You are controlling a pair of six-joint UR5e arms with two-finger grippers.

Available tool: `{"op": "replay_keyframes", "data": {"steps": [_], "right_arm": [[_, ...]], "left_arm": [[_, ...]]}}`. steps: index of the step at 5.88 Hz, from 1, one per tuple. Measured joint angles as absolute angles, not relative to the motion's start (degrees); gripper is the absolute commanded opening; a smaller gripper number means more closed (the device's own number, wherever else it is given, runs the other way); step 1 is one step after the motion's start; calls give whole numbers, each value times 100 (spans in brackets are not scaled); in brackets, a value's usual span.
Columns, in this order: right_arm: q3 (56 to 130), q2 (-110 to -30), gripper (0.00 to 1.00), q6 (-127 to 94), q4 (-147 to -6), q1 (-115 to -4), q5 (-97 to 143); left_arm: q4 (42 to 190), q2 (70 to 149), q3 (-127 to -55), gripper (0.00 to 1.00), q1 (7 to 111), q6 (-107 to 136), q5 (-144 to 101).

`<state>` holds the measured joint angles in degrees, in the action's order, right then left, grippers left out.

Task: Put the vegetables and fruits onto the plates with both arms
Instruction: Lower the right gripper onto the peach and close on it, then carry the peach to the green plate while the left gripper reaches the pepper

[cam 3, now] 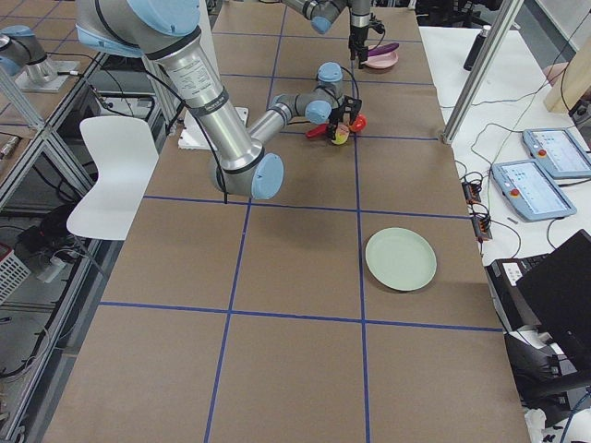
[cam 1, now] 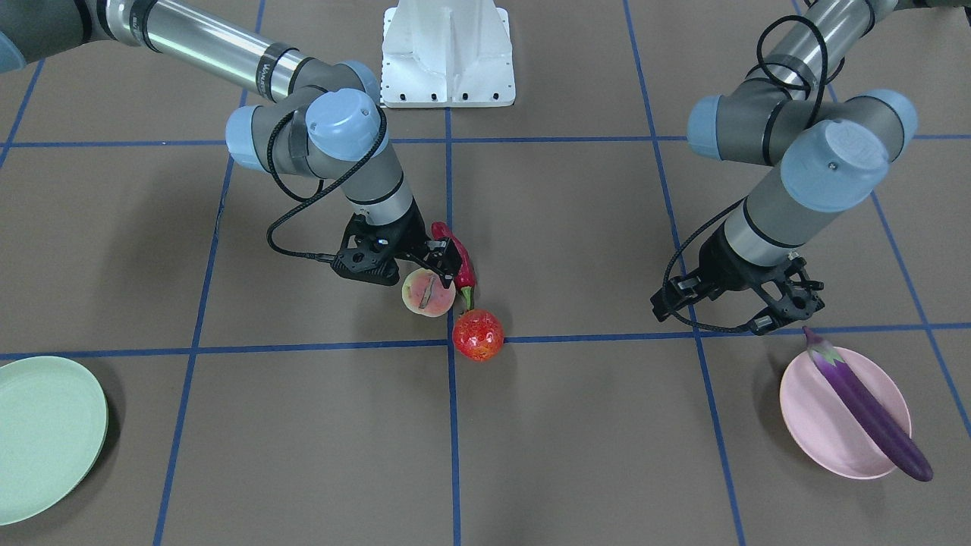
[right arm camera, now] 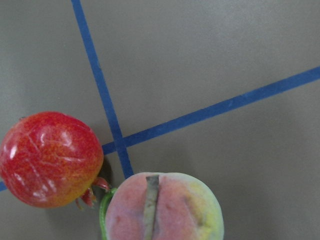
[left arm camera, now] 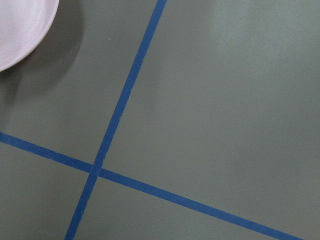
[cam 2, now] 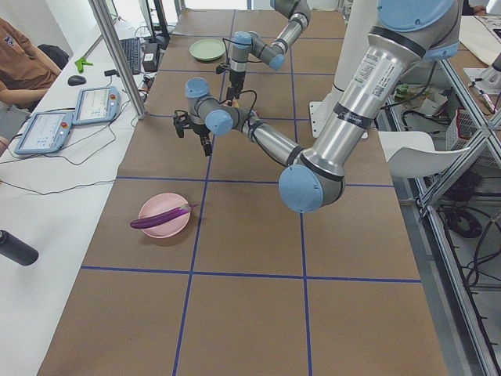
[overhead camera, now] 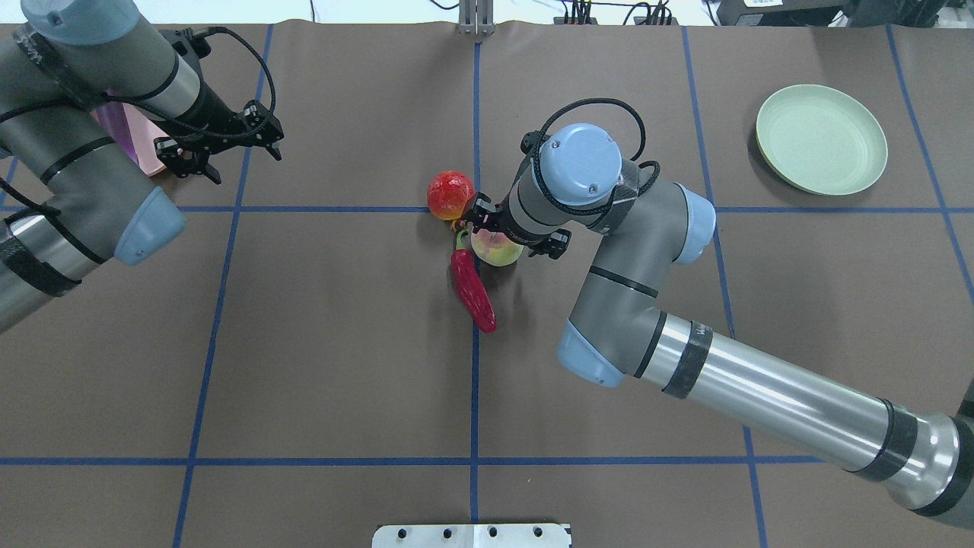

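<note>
The pale peach (cam 1: 428, 292) lies mid-table, touching the red chili pepper (cam 1: 457, 258), with the speckled red-orange fruit (cam 1: 478, 334) just beside them. My right gripper (cam 1: 434, 267) is open right over the peach, its fingers on either side of it. The right wrist view shows the peach (right arm camera: 162, 207) and the red fruit (right arm camera: 50, 157) from above. The purple eggplant (cam 1: 865, 406) lies across the pink plate (cam 1: 815, 425). My left gripper (cam 1: 789, 315) is open and empty, above the table next to that plate. The mint green plate (cam 1: 45, 436) holds nothing.
The white pedestal base (cam 1: 447, 53) stands at the robot's side of the table. Blue tape lines (cam 1: 452, 425) cross the brown table. The pink plate's rim (left arm camera: 20, 25) shows in the corner of the left wrist view.
</note>
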<state>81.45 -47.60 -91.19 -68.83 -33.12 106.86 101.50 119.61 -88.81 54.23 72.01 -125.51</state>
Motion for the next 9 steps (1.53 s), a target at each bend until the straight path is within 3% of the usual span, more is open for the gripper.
{"op": "replay_keyframes", "data": {"steps": [2, 3, 4, 7, 9], "right_arm": [[8001, -4697, 93, -9243, -6829, -3214, 10519], [7965, -4695, 51, -9255, -6823, -3197, 10488], [7952, -4692, 1, -9278, -6823, -3194, 10480], [8093, -4744, 0, -9294, -6870, -3471, 10794], [8247, -4961, 0, -8754, -6911, -4524, 11529]], "left_arm": [[10140, 11951, -8877, 100, 5415, 7200, -12551], [10136, 11947, -8877, 100, 5410, 7199, -12551], [10134, 11945, -8877, 100, 5407, 7198, -12551], [10132, 12001, -8892, 100, 5367, 7251, -12573], [10125, 12258, -8923, 100, 5013, 7760, -12499]]}}
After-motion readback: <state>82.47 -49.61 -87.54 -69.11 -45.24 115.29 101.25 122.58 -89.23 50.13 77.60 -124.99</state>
